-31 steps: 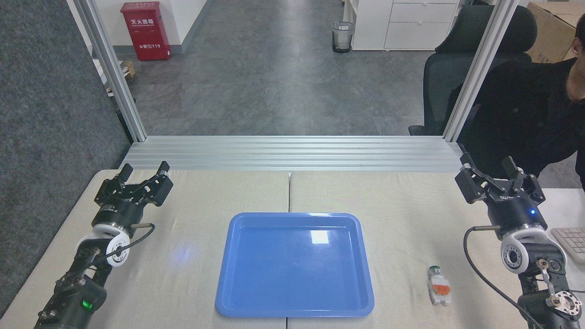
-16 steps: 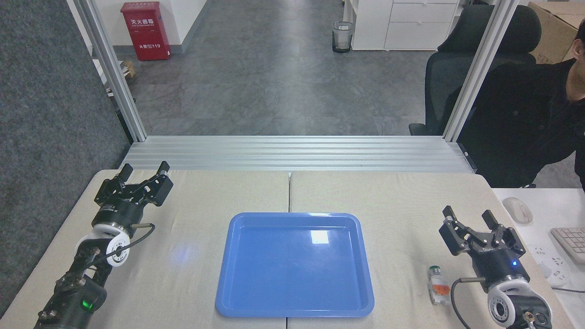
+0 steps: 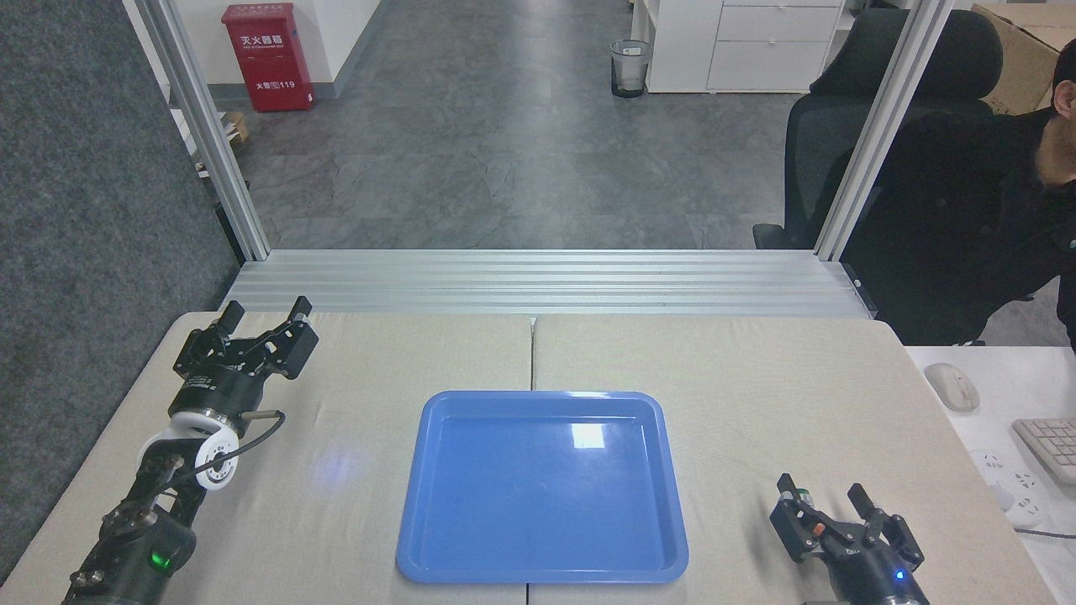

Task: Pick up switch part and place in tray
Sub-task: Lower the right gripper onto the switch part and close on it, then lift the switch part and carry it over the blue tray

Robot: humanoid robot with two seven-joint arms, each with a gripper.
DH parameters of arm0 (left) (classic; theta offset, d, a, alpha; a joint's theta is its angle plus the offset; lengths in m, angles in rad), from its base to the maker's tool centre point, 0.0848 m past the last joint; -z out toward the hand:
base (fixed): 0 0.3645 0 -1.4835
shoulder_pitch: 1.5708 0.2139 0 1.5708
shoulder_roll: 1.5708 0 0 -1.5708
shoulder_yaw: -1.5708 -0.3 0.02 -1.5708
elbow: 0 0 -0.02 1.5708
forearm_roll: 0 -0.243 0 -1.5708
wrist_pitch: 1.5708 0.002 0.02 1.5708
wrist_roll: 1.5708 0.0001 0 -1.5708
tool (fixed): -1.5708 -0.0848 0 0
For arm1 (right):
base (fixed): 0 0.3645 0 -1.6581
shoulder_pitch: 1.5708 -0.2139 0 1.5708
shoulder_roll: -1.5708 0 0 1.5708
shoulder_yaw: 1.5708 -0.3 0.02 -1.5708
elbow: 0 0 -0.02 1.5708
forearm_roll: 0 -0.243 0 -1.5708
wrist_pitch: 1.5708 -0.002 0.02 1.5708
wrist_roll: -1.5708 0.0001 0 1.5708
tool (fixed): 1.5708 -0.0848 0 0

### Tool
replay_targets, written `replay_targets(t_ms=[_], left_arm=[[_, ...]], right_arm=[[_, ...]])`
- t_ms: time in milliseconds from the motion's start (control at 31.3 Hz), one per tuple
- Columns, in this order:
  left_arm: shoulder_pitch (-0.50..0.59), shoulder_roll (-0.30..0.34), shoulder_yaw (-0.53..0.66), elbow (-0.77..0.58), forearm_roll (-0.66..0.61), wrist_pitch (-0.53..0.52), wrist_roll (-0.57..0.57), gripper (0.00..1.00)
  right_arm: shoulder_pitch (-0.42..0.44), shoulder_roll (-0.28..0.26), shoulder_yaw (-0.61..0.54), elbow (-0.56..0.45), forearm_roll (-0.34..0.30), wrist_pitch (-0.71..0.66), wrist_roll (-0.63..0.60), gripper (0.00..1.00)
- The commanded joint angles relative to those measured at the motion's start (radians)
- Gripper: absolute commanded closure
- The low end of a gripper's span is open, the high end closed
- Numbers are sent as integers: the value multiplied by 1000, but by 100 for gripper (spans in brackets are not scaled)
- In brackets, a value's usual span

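Observation:
The blue tray lies empty at the middle of the table. To its right, near the front edge, the switch part is mostly covered by my right gripper; only its green-topped cap and a speck of orange show. The right gripper is open, its two fingers standing either side above the part and its left finger right beside the cap. My left gripper is open and empty at the far left of the table, well away from the tray.
A white mouse, a keyboard and a power strip lie on the white desk to the right. A person in black sits behind a metal post there. An aluminium rail borders the table's far edge.
My right gripper has come down and toward the front edge, from high at the far right to over the switch part, now covering most of it. The left arm has stayed still.

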Motion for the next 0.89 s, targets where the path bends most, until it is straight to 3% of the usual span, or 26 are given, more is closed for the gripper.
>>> replay_targets(t_ms=[0, 192, 288, 352, 416, 447, 511, 607, 863], left_arm=[[2, 0, 0, 0, 0, 1, 1, 0], [0, 0, 0, 0, 0, 1, 1, 0], [0, 0, 0, 0, 0, 1, 1, 0], [0, 0, 0, 0, 0, 1, 1, 0], [0, 0, 0, 0, 0, 1, 1, 0], [0, 0, 0, 0, 0, 1, 1, 0], [0, 0, 0, 0, 0, 1, 1, 0], [0, 0, 0, 0, 0, 1, 1, 0], [0, 0, 0, 0, 0, 1, 1, 0]], right_arm=[[38, 83, 2, 116, 33, 4, -1, 4], [-5, 20, 9, 167, 55, 69, -1, 12], [-14, 1, 31, 181, 97, 82, -2, 28], [-14, 3, 35, 179, 99, 79, -8, 34], [-14, 4, 37, 172, 94, 76, -9, 71], [-14, 4, 36, 170, 91, 73, -9, 84], [-17, 6, 35, 169, 91, 62, -9, 100], [-28, 9, 29, 163, 89, 57, -5, 100], [-227, -3, -4, 85, 49, 57, -2, 100]])
